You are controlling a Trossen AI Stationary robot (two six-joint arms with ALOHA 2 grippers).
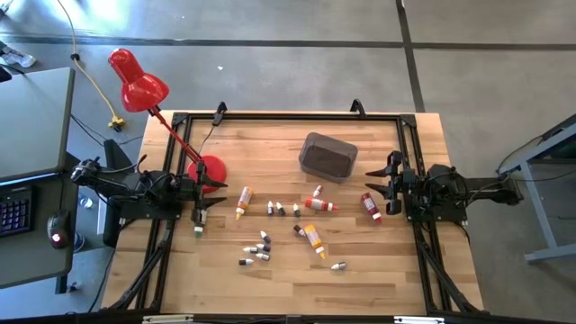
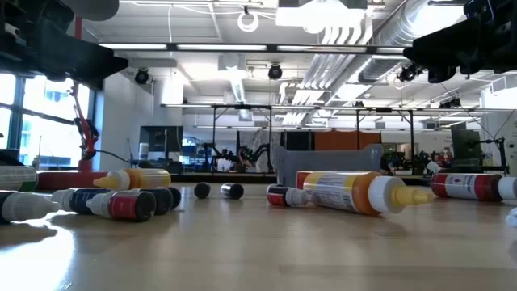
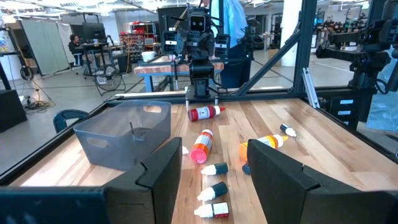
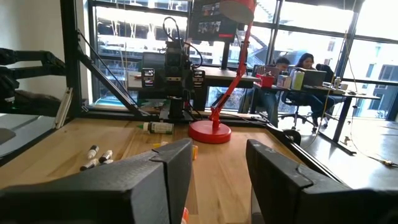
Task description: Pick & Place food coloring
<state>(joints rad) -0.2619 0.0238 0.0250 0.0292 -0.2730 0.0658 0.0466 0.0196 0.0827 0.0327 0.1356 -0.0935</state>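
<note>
Several small squeeze bottles of food coloring lie on their sides on the wooden table: a yellow one (image 1: pixel 242 202), an orange-red one (image 1: pixel 319 205), a red one (image 1: pixel 371 206), a yellow-orange one (image 1: pixel 313 238), a green one (image 1: pixel 198 229) and tiny dark-and-white ones (image 1: pixel 257 251). My left gripper (image 1: pixel 219 194) hovers open at the table's left side, just left of the yellow bottle. My right gripper (image 1: pixel 370 186) hovers open at the right side, right beside the red bottle. In the left wrist view the open fingers frame the small bottles (image 3: pixel 214 190) and the orange-red bottle (image 3: pixel 201 146).
A grey rectangular tub (image 1: pixel 327 155) stands at the far middle of the table. A red desk lamp has its base (image 1: pixel 209 168) beside the left gripper and its head (image 1: pixel 137 83) off the far-left corner. A black frame (image 1: pixel 288 117) borders the table. People sit at desks beyond.
</note>
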